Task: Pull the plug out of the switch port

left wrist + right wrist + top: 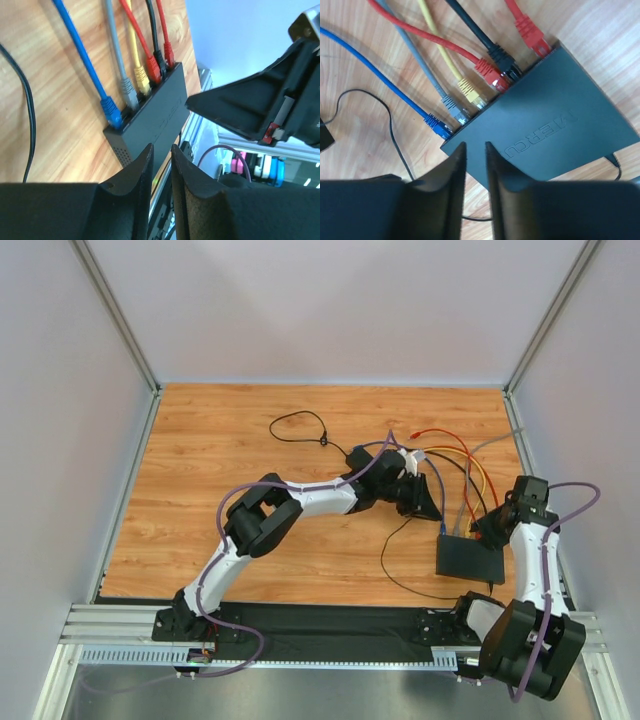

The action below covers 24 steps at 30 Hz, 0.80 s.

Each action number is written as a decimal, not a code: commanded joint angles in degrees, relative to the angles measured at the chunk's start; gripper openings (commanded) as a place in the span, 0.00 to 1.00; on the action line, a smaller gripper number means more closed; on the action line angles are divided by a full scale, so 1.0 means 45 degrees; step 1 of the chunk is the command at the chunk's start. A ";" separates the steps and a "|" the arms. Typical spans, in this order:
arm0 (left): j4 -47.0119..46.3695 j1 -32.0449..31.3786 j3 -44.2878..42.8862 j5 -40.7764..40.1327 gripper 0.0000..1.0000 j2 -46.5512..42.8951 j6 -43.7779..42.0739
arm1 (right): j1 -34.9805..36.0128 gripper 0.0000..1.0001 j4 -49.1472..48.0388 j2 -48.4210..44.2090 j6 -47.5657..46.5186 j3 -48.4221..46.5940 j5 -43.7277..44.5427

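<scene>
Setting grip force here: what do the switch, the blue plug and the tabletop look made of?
Switch: probably matte black plastic, maybe painted metal; dull even sheen, raised lettering. Blue plug: likely a moulded plastic boot, ridged. Table: wood-grain surface, probably laminate; smooth, slightly glossy.

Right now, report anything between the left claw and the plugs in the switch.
Nothing visible does. The left claw faces the end of the switch and the blue plug with open space between; the right claw hangs above the switch, off that line.
</scene>
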<state>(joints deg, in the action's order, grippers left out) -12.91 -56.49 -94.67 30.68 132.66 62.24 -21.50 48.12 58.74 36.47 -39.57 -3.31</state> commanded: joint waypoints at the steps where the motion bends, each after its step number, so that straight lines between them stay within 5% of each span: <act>1: 0.1788 -0.0181 -0.0914 0.0373 0.27 0.0344 -0.0860 | 0.0031 0.20 0.0108 0.0051 0.0782 0.0141 0.0539; 4: 0.2376 -0.0181 -0.1127 -0.0116 0.28 0.0421 -0.0725 | 0.0031 0.01 0.0049 0.0500 0.1132 0.0432 0.1160; 10: 0.3337 -0.0181 -0.1853 -0.0078 0.28 0.0988 -0.0062 | 0.0050 0.00 -0.0341 0.1360 0.1778 0.1000 0.1769; 17: 0.2947 -0.0181 -0.1832 -0.0060 0.46 0.1437 0.0036 | 0.0031 0.00 -0.0673 0.1380 0.1838 0.1294 0.1791; 24: 0.1758 -0.0201 -0.1814 -0.0410 0.40 0.1653 -0.0061 | 0.0050 0.00 -0.0752 0.1399 0.1740 0.1430 0.1615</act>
<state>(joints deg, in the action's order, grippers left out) -0.89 -57.25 -101.54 29.65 139.94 61.67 -21.50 46.02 64.42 43.81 -34.87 2.07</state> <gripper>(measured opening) 0.414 0.005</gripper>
